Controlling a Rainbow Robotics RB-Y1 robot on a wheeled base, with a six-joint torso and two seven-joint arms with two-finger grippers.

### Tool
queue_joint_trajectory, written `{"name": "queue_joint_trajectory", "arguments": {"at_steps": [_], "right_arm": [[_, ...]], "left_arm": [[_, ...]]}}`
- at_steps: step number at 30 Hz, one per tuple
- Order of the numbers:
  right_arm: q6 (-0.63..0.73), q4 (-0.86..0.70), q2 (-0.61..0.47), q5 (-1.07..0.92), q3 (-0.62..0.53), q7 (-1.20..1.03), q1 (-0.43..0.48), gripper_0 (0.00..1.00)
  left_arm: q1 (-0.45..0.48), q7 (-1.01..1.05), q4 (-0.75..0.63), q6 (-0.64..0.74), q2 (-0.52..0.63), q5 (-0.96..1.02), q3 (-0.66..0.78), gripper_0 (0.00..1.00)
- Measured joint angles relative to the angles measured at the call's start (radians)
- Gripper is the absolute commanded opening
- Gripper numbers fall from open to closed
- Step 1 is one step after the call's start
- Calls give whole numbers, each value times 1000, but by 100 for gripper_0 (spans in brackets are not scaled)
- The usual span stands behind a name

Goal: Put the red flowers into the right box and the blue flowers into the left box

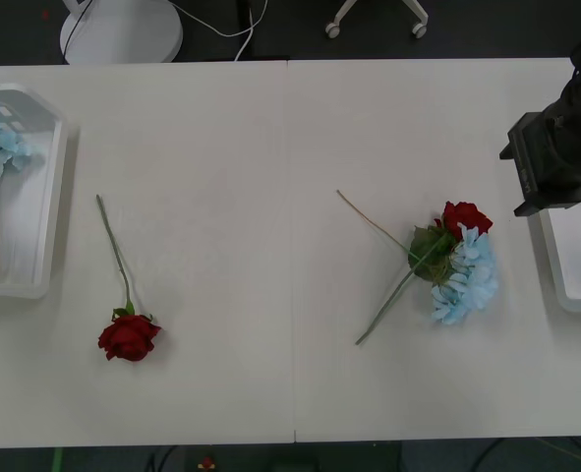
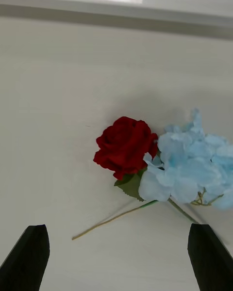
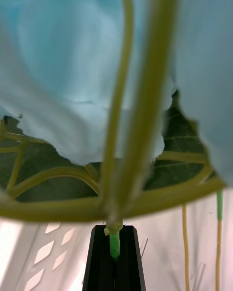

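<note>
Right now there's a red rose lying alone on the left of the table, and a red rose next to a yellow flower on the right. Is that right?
Almost. The flower beside the right-hand rose is pale blue, not yellow, as the front view and right wrist view show. The other rose does lie alone on the left of the table.

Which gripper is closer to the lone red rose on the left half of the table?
Left. The left gripper is over the left box, beside that lone red rose; the right gripper hangs above the crossed pair.

Open table [image 1: 270, 147] between lone red rose [image 1: 129, 337] and crossed flower pair [image 1: 457, 261]
</note>
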Motion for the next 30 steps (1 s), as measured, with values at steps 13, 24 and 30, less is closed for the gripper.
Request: {"name": "queue_joint_trajectory", "arguments": {"at_steps": [13,24,30], "right_arm": [[27,-5,190,75,-1,-422,91,82],[2,-23,312,327,-1,-432,227,82],[-48,34,376,404,-1,-432,243,82]], "left_arm": [[22,0,69,-91,14,176,-12,86],[22,0,-35,242,130,326,-12,94],[23,0,-185,436,171,380,-12,94]]}}
